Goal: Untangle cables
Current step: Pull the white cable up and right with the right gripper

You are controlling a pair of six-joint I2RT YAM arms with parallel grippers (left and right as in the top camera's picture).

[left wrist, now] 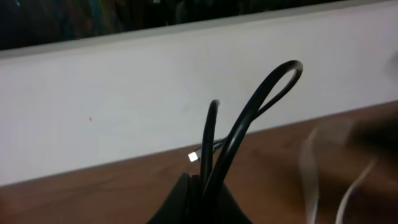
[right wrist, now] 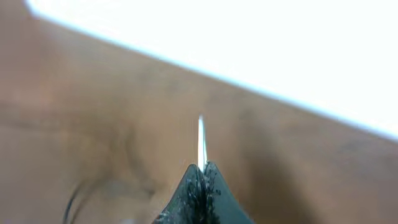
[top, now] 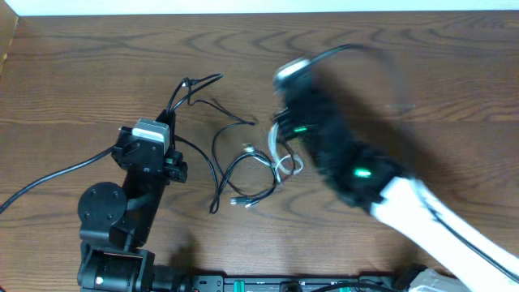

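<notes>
Thin black cables (top: 231,166) lie tangled mid-table, running from a loop at the back (top: 195,83) to small plugs at the front. A white cable (top: 285,166) coils at the tangle's right side. My left gripper (top: 168,122) is shut on a looped black cable (left wrist: 249,118), which rises from its fingers (left wrist: 208,183) in the left wrist view. My right gripper (top: 280,126), blurred by motion, sits over the white cable's right end. In the right wrist view its fingers (right wrist: 202,171) are shut on the white cable (right wrist: 201,140).
A thick black robot wire (top: 49,180) trails left from the left arm. A white wall (left wrist: 124,93) borders the table's far edge. The wooden table (top: 422,73) extends to the right and back.
</notes>
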